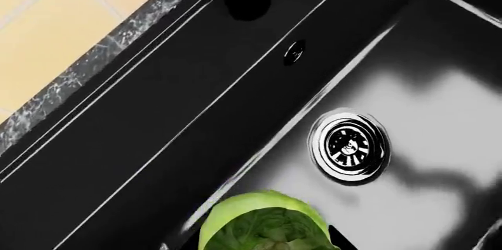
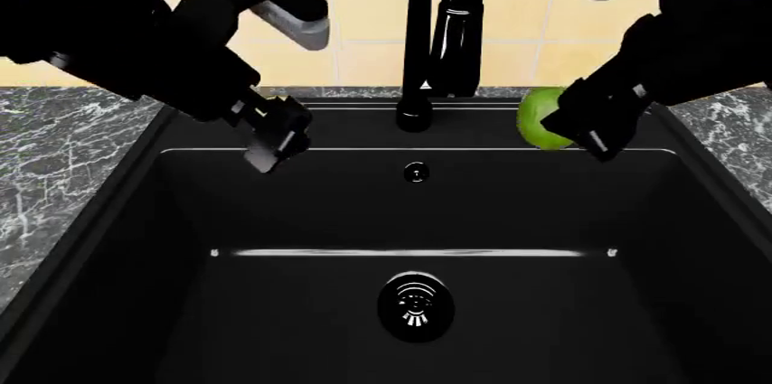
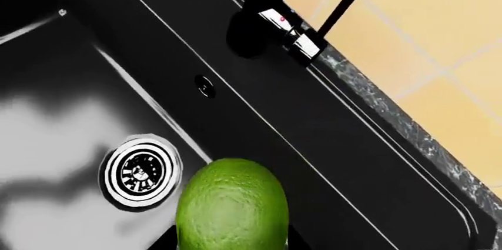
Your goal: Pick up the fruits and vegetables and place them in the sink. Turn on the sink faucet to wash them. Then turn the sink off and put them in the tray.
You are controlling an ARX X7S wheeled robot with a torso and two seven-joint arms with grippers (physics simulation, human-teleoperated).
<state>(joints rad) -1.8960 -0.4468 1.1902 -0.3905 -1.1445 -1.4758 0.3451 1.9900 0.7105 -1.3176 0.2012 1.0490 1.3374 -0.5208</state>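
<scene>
Both arms hang over the black sink (image 2: 108,248). My left gripper (image 2: 275,138) is near its back left corner and is shut on the pale leafy sprout ball (image 1: 263,223), which only the left wrist view shows clearly. My right gripper (image 2: 584,134) holds the smooth green lime (image 2: 540,117) (image 3: 231,206) above the sink's back right rim. Below both lies the round drain (image 2: 415,305) (image 1: 349,144) (image 3: 141,170). The tall black sink faucet (image 2: 447,23) rises at the back middle, between the two arms. The tray is out of view.
A small overflow hole (image 2: 417,172) sits in the sink's back wall. Grey marbled countertop (image 2: 61,158) borders the basin on both sides, with a cream tiled wall (image 2: 362,4) behind. The faucet's base (image 3: 255,26) and its lever stand on the back ledge.
</scene>
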